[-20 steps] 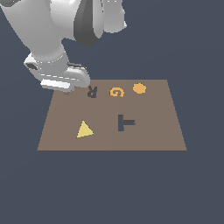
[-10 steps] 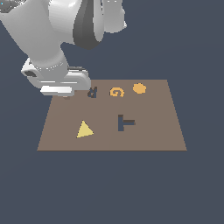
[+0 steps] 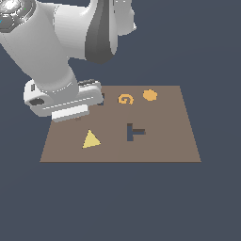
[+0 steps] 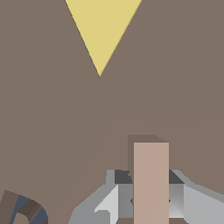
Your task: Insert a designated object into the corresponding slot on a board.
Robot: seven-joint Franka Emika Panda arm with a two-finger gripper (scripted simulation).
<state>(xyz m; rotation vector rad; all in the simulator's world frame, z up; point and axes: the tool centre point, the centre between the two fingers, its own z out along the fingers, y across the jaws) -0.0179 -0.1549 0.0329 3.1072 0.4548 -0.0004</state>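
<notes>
T-block is hiding behind the arm in the exterior view, at the board's (image 3: 164,146) far left; the slot (image 3: 133,132) is lying mid-board. Wrist view: gripper (image 4: 151,203) is clamping the T-block (image 4: 151,179) above the board, triangle (image 4: 103,33) nearby.

Flat, uniform dark slate-blue ground (image 3: 117,207) fills exterior view edge to edge: lower third, right side, upper right of frame. No seam between floor and backdrop; same tone top to bottom. Surface plain, untextured. Even, diffuse simulator lighting; no bright spot on ground. Soft shading only, no hard-edged shadow visible on blue field. Wrist view shows only a little of blue field; brown surface covers most of that frame.
</notes>
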